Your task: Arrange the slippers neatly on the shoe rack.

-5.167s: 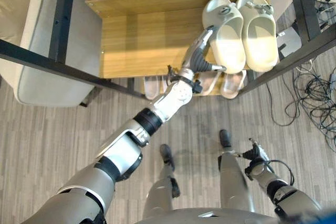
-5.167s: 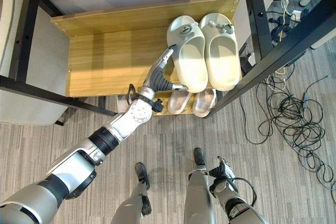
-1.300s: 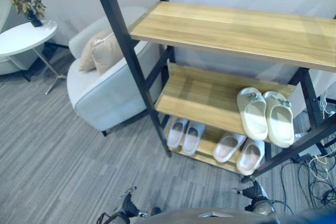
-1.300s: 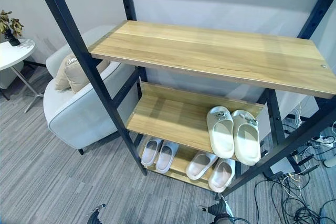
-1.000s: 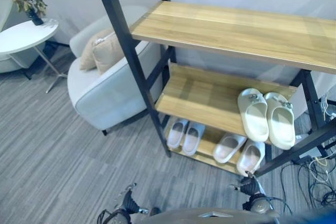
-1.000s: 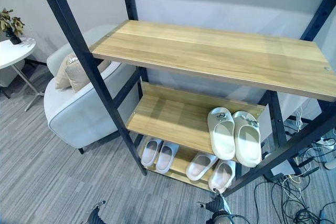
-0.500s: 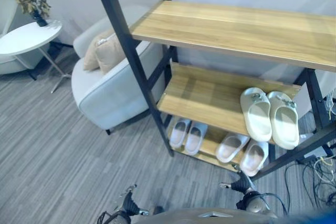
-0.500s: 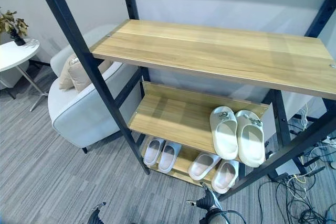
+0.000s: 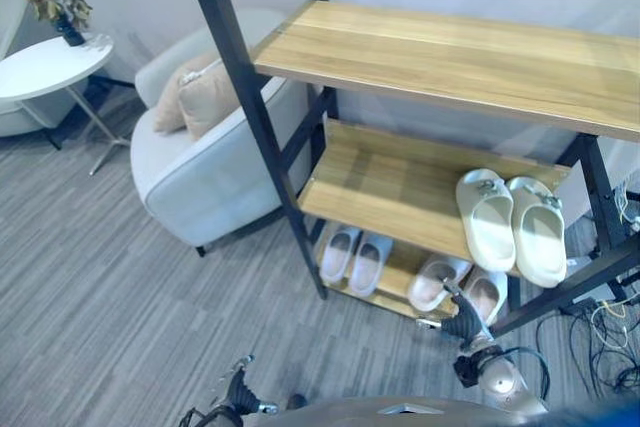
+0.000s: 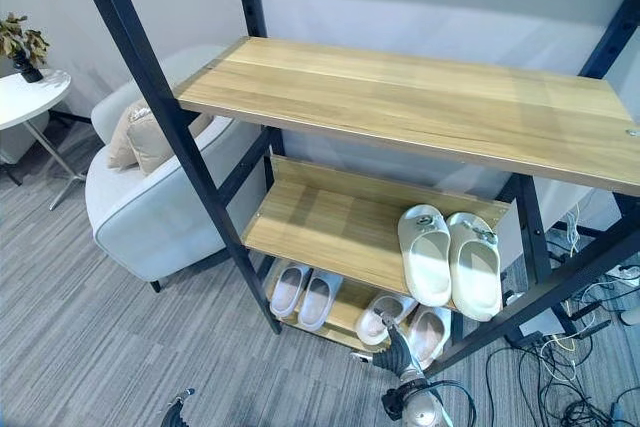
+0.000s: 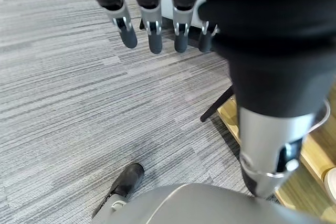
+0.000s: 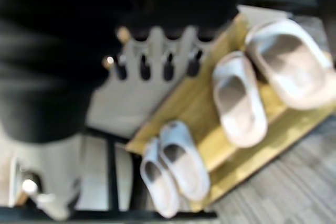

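The black-framed shoe rack point(image 9: 262, 137) has three wooden shelves. A cream pair of slides point(image 9: 510, 222) lies side by side at the right of the middle shelf. On the bottom shelf a white pair of slippers point(image 9: 355, 255) lies at the left and a pale pink pair point(image 9: 470, 287) at the right. My right hand point(image 9: 462, 320) hovers open just in front of the pink pair point(image 12: 239, 98), fingers point(image 12: 157, 59) straight and holding nothing. My left hand point(image 9: 238, 399) hangs low over the carpet, fingers point(image 11: 152, 32) straight and empty.
A grey armchair point(image 9: 195, 172) with a beige cushion stands left of the rack. A white round side table point(image 9: 45, 62) with a small plant is at the far left. Loose cables point(image 9: 600, 347) lie on the carpet at the right.
My left hand has left the cream slides on the middle shelf and dropped low. My right hand has risen toward the pink pair on the bottom shelf. The camera has lifted.
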